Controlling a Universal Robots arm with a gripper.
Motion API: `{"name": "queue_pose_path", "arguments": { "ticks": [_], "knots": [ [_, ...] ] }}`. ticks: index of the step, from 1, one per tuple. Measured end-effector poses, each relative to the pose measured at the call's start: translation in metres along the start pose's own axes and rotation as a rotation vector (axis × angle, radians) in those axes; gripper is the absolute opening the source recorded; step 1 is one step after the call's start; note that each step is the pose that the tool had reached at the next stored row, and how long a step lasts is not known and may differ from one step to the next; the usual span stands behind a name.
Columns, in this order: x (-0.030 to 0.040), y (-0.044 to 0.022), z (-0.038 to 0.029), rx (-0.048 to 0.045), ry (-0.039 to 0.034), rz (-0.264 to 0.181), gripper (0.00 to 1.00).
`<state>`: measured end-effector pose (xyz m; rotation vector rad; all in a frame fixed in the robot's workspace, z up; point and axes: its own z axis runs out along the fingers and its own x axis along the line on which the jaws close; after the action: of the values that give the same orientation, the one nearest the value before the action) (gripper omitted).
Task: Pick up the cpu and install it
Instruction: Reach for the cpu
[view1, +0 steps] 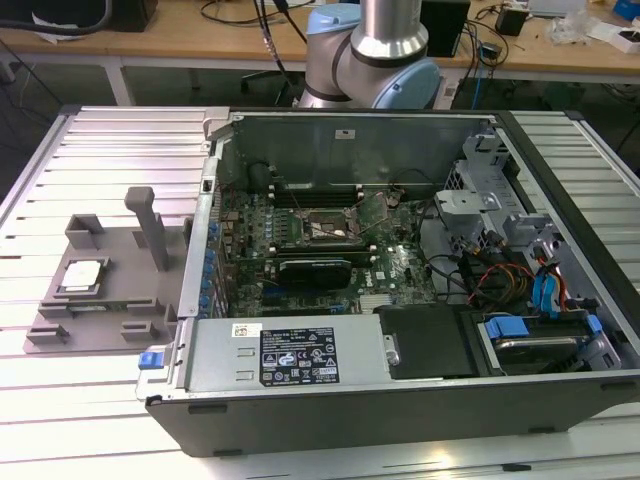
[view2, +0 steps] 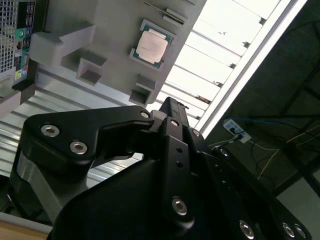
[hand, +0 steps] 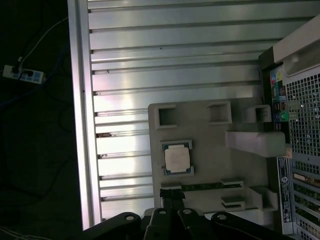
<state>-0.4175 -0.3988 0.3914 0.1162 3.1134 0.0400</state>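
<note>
- On the grey tray (view1: 110, 250) at the exterior view's left, the cpu (view1: 82, 276) lies flat in a shallow square seat, silvery top up.
- The tray rests on the slatted metal table (view1: 100, 140), just beside the open computer case (view1: 400, 400).
- Inside the case, a black socket frame (view1: 325, 228) sits on the green board.
- The robot arm (view1: 390, 40) stands behind the case.
- In both wrist views the gripper (hand: 171, 192) (view2: 169, 102) has its jaws drawn together and holds nothing.
- Its tips hang well above the tray's edge, apart from the cpu (hand: 178, 160) (view2: 152, 47).
</note>
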Motion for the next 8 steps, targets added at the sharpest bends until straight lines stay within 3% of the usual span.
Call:
{"name": "queue_pose_path", "arguments": {
  "ticks": [8],
  "knots": [
    [-0.0064,0.0005,0.0003,0.0000,0.0000,0.000,0.11]
  ]
}}
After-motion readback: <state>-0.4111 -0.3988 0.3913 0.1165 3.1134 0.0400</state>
